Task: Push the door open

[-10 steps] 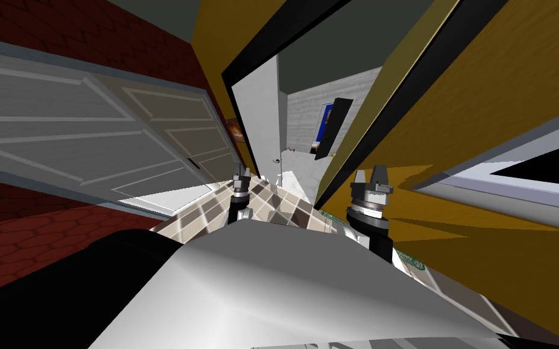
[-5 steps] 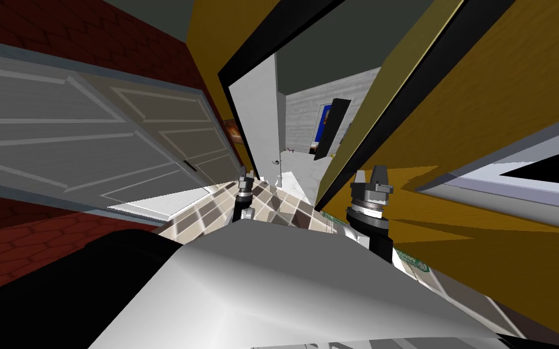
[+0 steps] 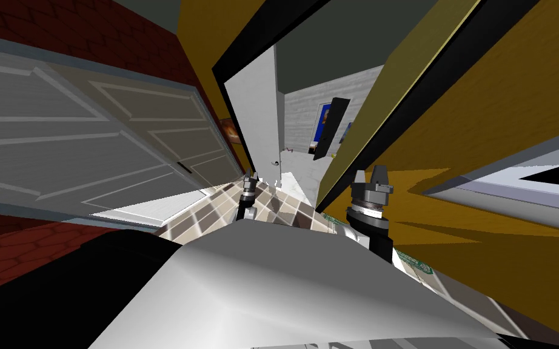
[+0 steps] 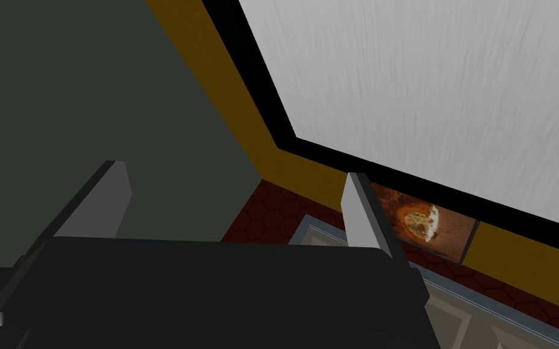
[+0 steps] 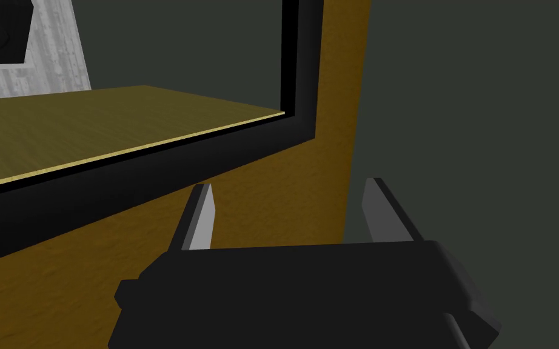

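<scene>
The door (image 3: 259, 115) is a plain white panel with a small knob (image 3: 276, 163). It stands swung inward in a black frame (image 3: 245, 48) set in a yellow wall. My left gripper (image 3: 251, 178) reaches forward low down by the door's foot, a little left of the knob; I cannot tell whether it touches. In the left wrist view that gripper (image 4: 236, 194) is open and holds nothing, with the white door (image 4: 442, 91) and its black frame (image 4: 260, 79) beyond. My right gripper (image 3: 376, 176) hangs by the right jamb. In its wrist view the right gripper (image 5: 284, 209) is open before the black frame (image 5: 151, 176).
White panelled double doors (image 3: 90, 139) stand against a red wall on my left. Brown and white floor tiles (image 3: 272, 209) lead through the opening. Beyond it are a grey wall, a blue picture (image 3: 327, 115) and a dark slab (image 3: 331, 127). A window (image 3: 515, 182) is on the right.
My left arm has stretched farther forward toward the door's foot. The whole view has shifted a little, so I have moved closer. The right arm has kept its pose.
</scene>
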